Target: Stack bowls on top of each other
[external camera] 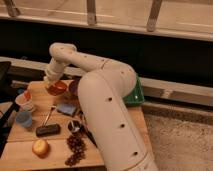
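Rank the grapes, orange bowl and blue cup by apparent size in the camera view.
Largest: grapes, though they lie nearest the camera.
Then: orange bowl and blue cup look alike; the bowl is farther off, so no ranking.
The gripper, shut, is at the orange bowl's left rim.
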